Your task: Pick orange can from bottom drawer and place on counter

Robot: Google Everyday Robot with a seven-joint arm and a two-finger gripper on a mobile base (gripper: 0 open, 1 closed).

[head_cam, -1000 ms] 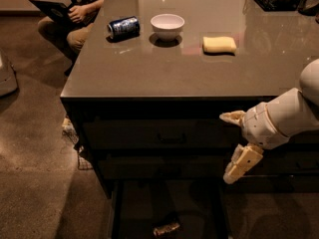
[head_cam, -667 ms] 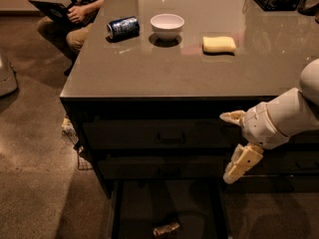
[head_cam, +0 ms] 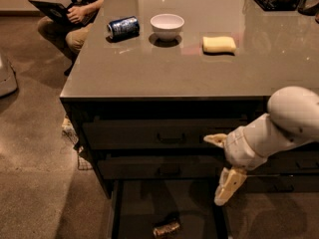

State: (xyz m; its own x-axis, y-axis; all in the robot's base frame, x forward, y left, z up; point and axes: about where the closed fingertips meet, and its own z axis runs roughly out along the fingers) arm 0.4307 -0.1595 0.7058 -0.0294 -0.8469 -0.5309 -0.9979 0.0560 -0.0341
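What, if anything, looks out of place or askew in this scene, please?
Both cans lie on their sides: the orange can in the open bottom drawer, the blue can on the counter beside the bowl. Nothing looks spilled or damaged. The gripper hangs open before the upper drawers.

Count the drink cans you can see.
2. The orange can lies in the bottom drawer; the dark blue can lies on the counter, left of the white bowl. The open gripper hangs above the drawer's right side. Closed drawers could hide more.
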